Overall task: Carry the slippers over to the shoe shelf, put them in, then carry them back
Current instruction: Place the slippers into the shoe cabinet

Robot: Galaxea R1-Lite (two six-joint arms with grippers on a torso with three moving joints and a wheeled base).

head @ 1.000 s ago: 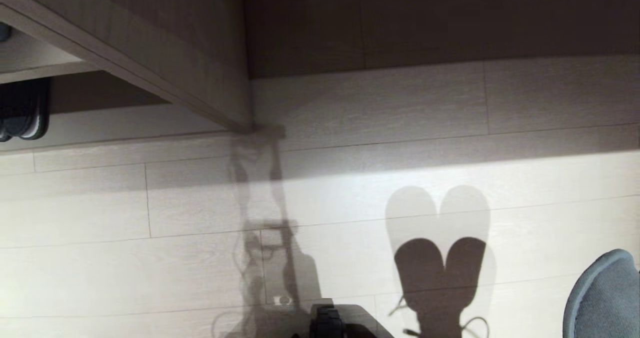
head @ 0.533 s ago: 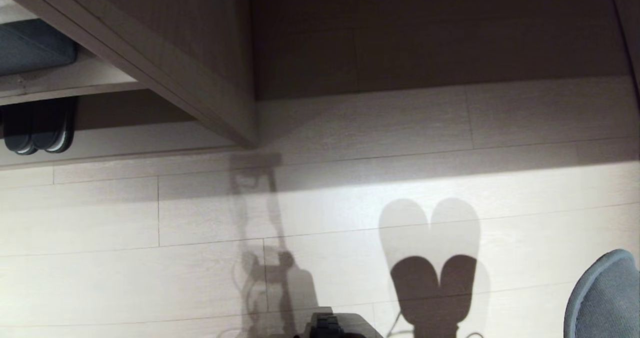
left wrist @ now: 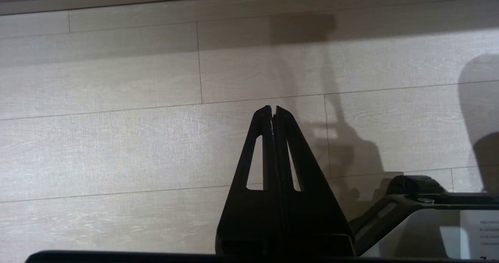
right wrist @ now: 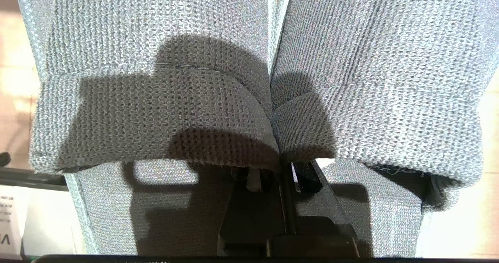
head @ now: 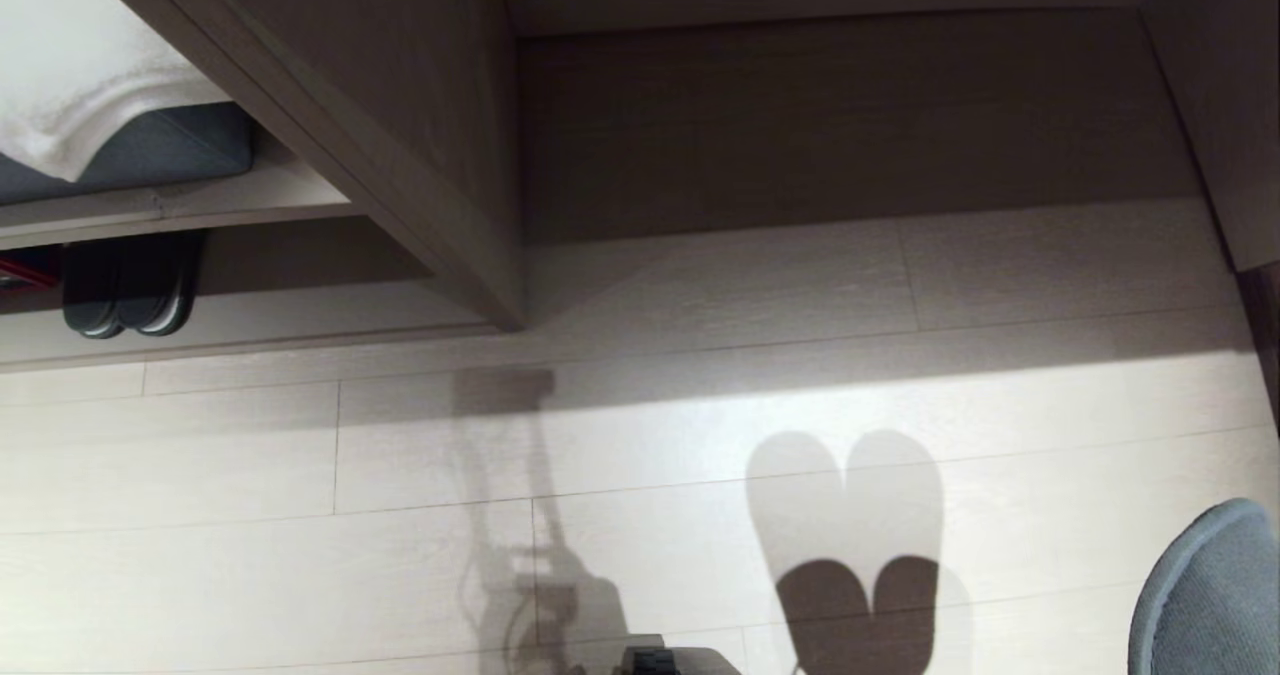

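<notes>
My right gripper (right wrist: 281,165) is shut on the slippers (right wrist: 156,99), a grey knit pair hanging side by side, pinched where their two straps meet. Its fingertips are hidden under the straps. In the head view only one rounded slipper end (head: 1210,595) shows, at the lower right corner, above the floor. The shoe shelf (head: 300,320), a low pale wood cubby with a raised bottom board, lies at the far left, ending at an upright panel (head: 430,155). My left gripper (left wrist: 273,109) is shut and empty, parked over the floor.
A chunkier dark pair of slippers (head: 125,285) stands in the cubby's left part, under a board (head: 200,205) carrying a dark cushion with white cloth. A taller open recess (head: 850,125) fills the middle. The held pair casts a shadow (head: 850,545) on pale floorboards.
The whole head view has tilted up, so the shelf, recess and floor have slid down the picture and more of them shows. Neither arm has moved; the slippers stay gripped.
</notes>
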